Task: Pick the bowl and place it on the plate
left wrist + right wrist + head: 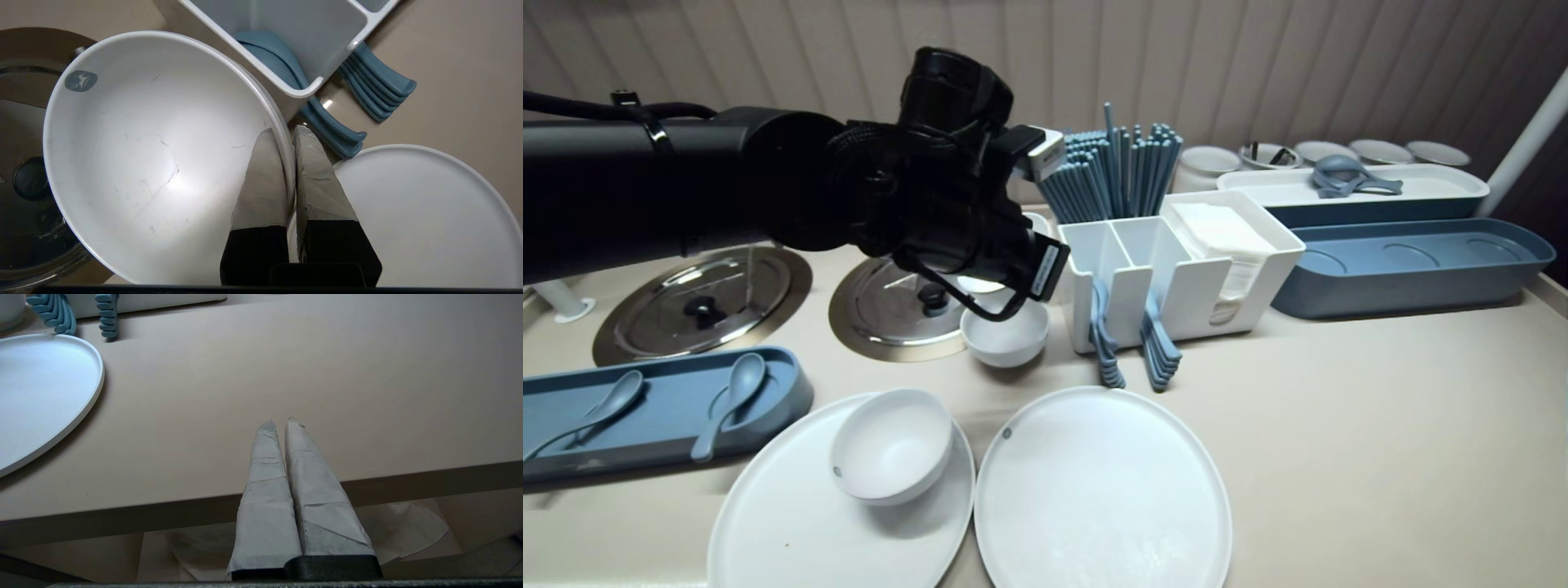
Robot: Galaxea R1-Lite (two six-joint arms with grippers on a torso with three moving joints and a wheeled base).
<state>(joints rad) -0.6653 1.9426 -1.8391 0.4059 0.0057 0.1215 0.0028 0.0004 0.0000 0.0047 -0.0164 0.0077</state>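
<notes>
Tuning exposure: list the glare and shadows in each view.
Head view: light streaks on the steel lids left of the bowl. Left wrist view: a glare patch inside the bowl, its rim pinched by the left gripper. Right wrist view: even light; the plate shades the counter along its rim, beyond the right gripper.

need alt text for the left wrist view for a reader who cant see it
The left claw pinches the rim of a white bowl, one finger inside and one outside. Around it are a white organizer with blue spoons, a white plate and a metal lid.
</notes>
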